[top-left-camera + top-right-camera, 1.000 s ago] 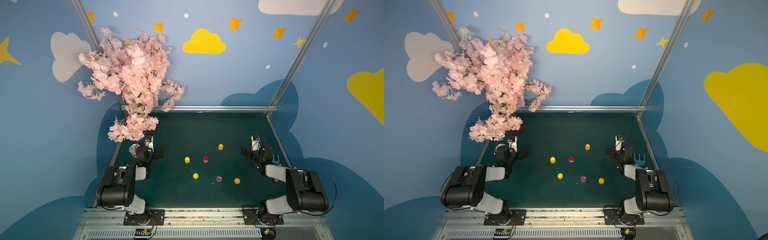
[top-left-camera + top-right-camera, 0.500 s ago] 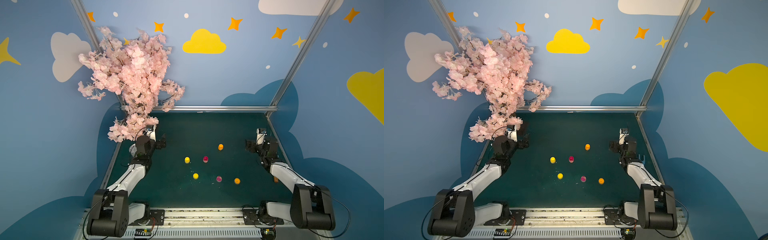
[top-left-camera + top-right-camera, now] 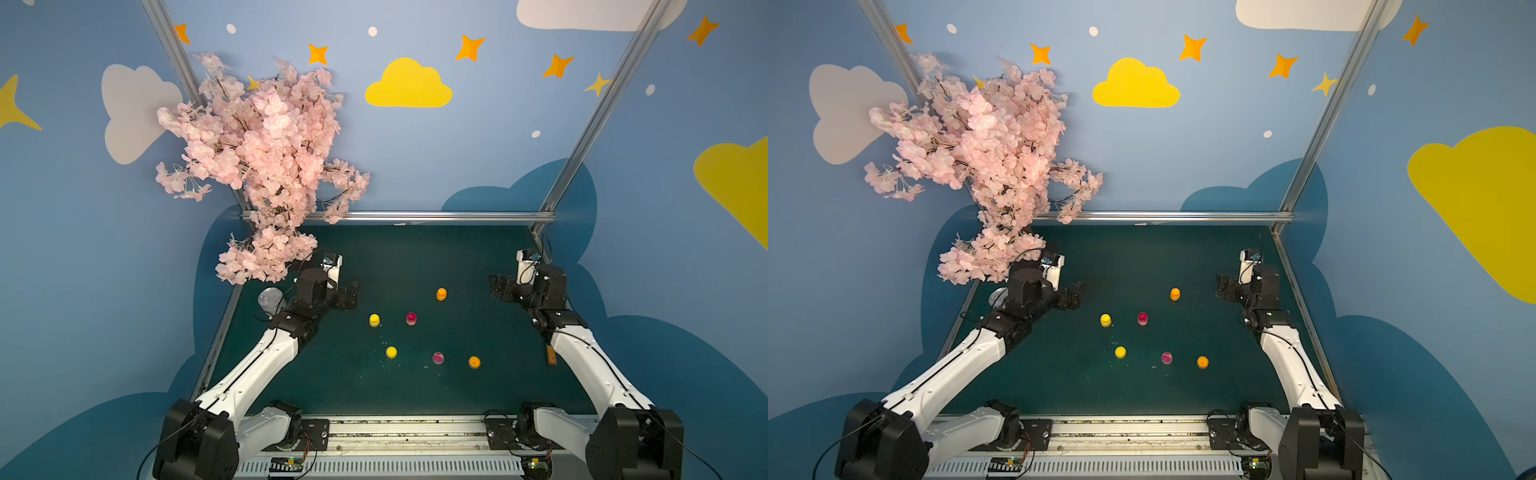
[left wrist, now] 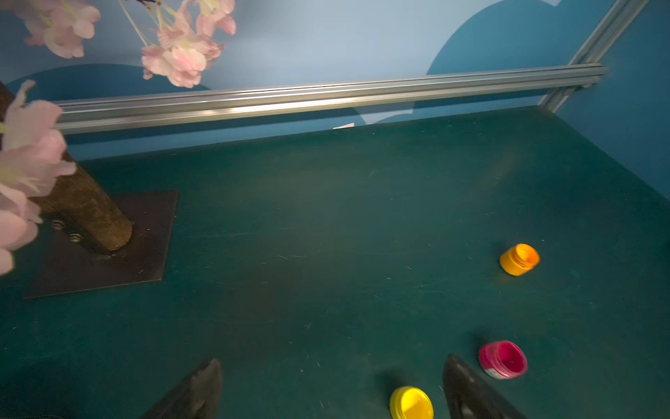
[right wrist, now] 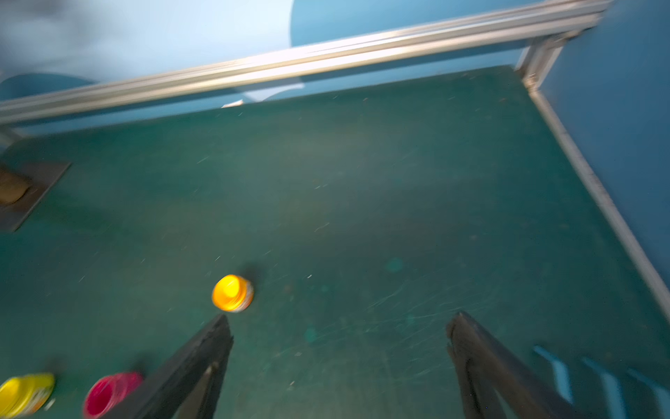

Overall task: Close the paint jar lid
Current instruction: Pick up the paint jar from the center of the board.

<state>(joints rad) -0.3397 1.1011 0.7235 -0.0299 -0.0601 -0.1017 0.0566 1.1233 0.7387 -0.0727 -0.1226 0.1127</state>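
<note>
Moved: both arms have unfolded from their tucked pose of a second ago and now reach forward over the green surface [image 3: 457,257]. The jars and lids lie where they did.
Left hand [image 4: 332,362]: jaws spread wide, nothing between them, hovering just short of the yellow paint jar [image 4: 411,402] and the magenta paint jar [image 4: 503,359].
Right hand [image 5: 340,317]: also wide open and empty. The orange paint jar [image 5: 232,293] sits just beyond one fingertip, though this view is blurred.
Jars: in a top view they stand upright in a loose back row: yellow [image 3: 374,320], magenta [image 3: 411,318] and orange [image 3: 441,294], well apart. The magenta and orange mouths show open.
Lids: yellow lid [image 3: 391,352], magenta lid [image 3: 438,357] and orange lid [image 3: 474,362] lie nearer the robot's base, each roughly in front of its own colour.
Why so: the arms flank the group from either side, probably so that one hand can steady a jar while the other brings its lid.
Stage: approach only, with no lid yet picked up.
</note>
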